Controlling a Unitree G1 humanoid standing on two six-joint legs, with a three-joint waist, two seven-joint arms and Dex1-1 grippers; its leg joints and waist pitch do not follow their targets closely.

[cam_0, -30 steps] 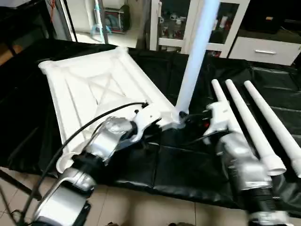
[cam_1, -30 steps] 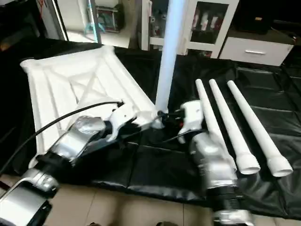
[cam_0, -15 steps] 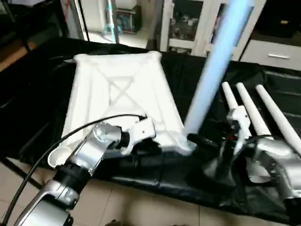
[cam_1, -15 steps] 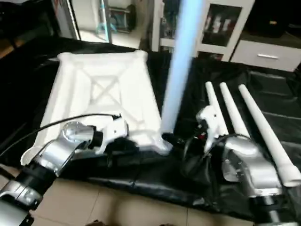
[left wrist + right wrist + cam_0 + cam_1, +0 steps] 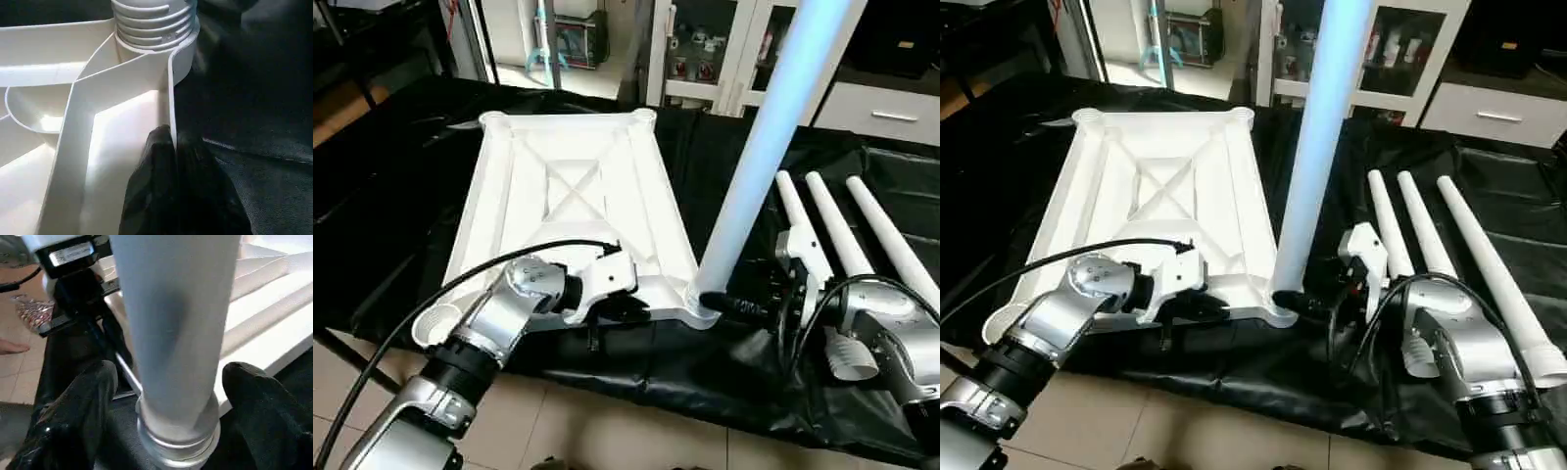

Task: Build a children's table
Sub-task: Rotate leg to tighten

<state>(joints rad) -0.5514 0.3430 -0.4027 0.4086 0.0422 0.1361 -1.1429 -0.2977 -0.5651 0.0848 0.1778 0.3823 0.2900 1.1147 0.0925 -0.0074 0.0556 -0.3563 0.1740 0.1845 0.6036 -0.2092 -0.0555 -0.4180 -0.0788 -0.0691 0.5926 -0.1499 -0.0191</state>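
Observation:
The children's table top (image 5: 568, 196) lies upside down on black cloth, its ribbed X-braced underside up. One white leg (image 5: 759, 166) stands in the near right corner socket (image 5: 697, 311), leaning slightly right; its threaded end (image 5: 151, 22) sits in the socket. Three more legs (image 5: 842, 240) lie side by side to the right. My left gripper (image 5: 628, 307) is shut on the top's near rim (image 5: 168, 98) just beside that socket. My right gripper (image 5: 710, 302) is open, one finger (image 5: 73, 416) on each side of the standing leg's foot (image 5: 176, 396).
The black-covered work surface ends at its front edge (image 5: 636, 392), with tiled floor below. A white glass-door cabinet (image 5: 705, 49) and a white drawer unit (image 5: 891, 103) stand behind. A black cable (image 5: 460, 284) loops along my left forearm.
The whole view has shifted. My right arm has moved and turned, its fingers still around the leg's foot. The left gripper keeps its hold on the rim.

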